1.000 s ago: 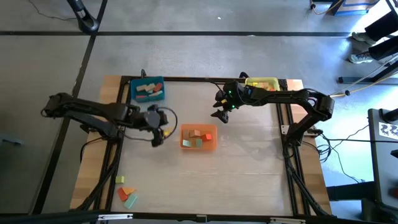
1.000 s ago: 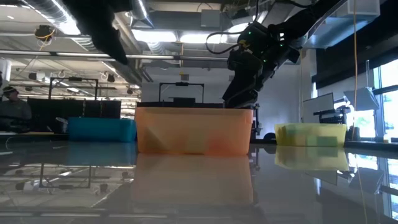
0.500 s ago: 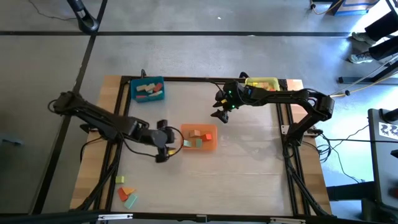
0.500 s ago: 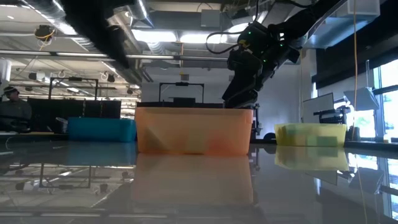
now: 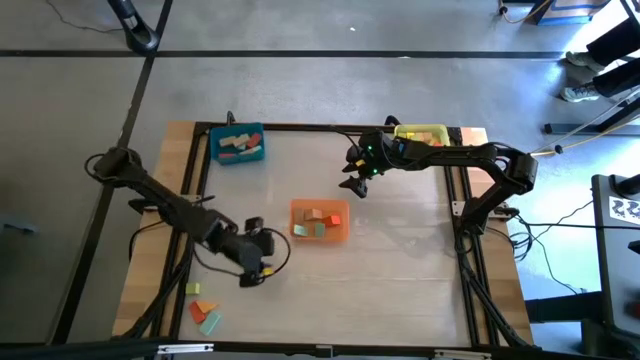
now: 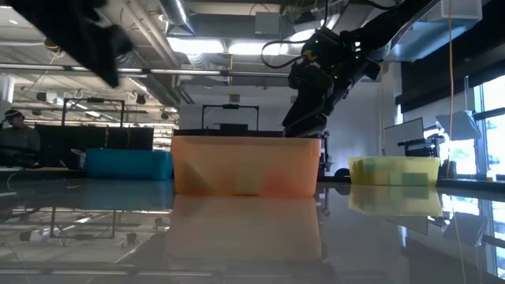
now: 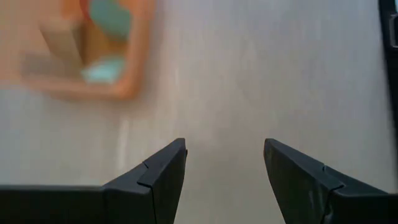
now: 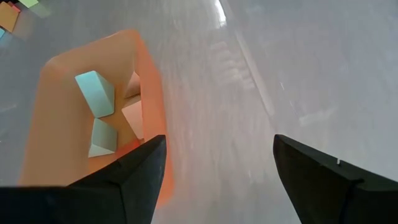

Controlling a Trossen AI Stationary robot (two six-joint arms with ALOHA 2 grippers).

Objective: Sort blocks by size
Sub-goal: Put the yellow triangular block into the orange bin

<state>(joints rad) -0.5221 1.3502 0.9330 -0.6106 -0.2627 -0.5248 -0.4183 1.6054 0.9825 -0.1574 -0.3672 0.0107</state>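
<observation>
Left gripper (image 5: 252, 272) open, empty — I've got it near the loose blocks (image 5: 203, 308).
Right gripper (image 5: 352, 186) open, empty — parked beyond the orange tray (image 5: 319, 222).

Overhead, tabletop-level and both wrist views share orange tray (image 5: 320, 221)

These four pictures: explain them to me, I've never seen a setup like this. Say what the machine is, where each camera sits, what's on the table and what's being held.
It is a robot with two dark arms at a table. One camera looks straight down, one looks level across the tabletop, and one sits on each wrist.

On the table stand a blue tray, an orange tray and a yellow tray, all with blocks in them. A few loose blocks lie near the front left corner.

The left gripper is open beside the orange tray, near those blocks. The right gripper is open behind the orange tray. Neither holds anything.
</observation>
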